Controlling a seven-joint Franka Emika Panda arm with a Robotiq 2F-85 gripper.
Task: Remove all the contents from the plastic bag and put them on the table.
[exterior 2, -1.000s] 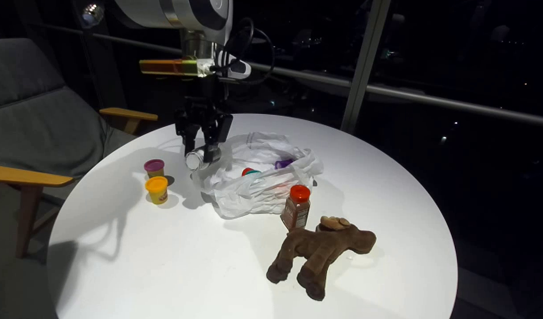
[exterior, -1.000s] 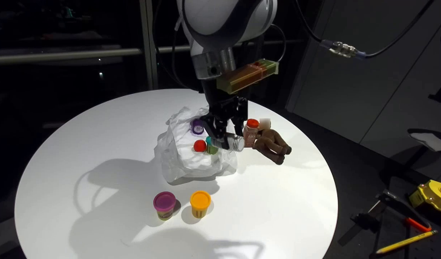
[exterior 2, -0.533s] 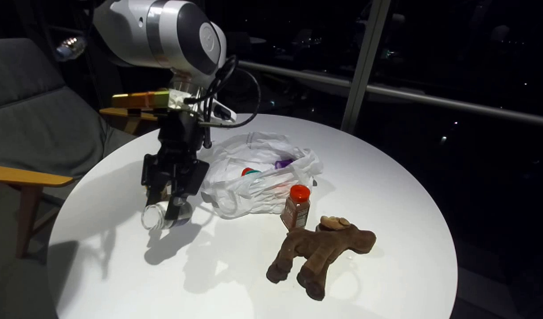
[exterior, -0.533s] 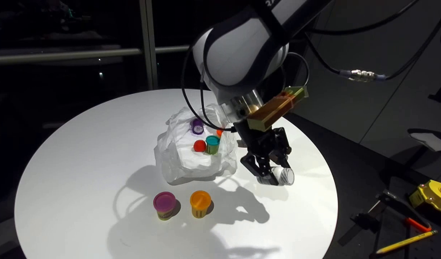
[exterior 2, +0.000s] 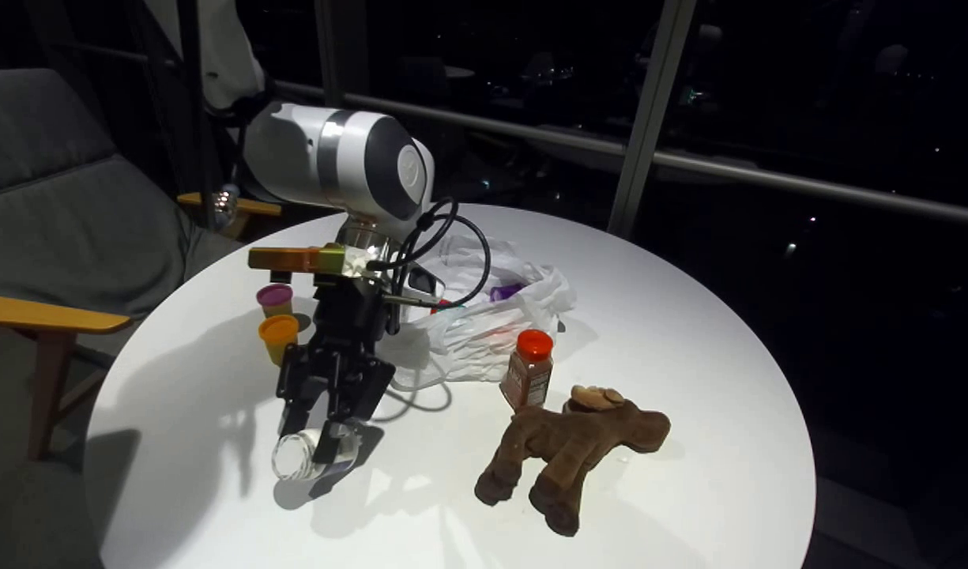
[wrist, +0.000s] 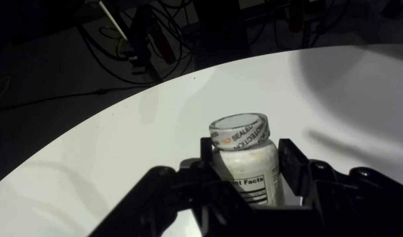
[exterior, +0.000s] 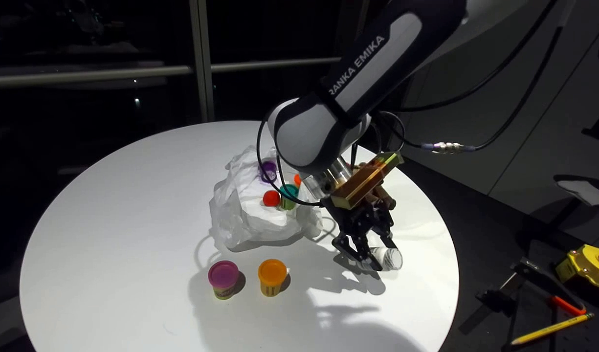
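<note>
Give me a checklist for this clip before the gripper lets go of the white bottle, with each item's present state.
1. Gripper closed on white bottle: ok
2. Bottle over table, inside its edge: ok
3. Bottle upright: not ok, held sideways
4. Bottle touching table: cannot tell
5. Bottle apart from orange tub and brown toy: ok
6. Plastic bag emptied: not ok, purple piece, red piece and teal-lidded tub inside

The room is dim, with near-black window glass (exterior 2: 871, 103) in both exterior views, crossed by a metal rail (exterior 2: 815, 186), divided by an upright frame (exterior 2: 649, 118) and dotted with small specks of light (exterior 2: 791, 249). A grey padded armchair (exterior 2: 49, 190) with wooden armrests (exterior 2: 53, 313) sits in shadow in an exterior view; in an exterior view, plain grey wall panels (exterior: 568, 122) rise above a dark floor (exterior: 480, 230).
</note>
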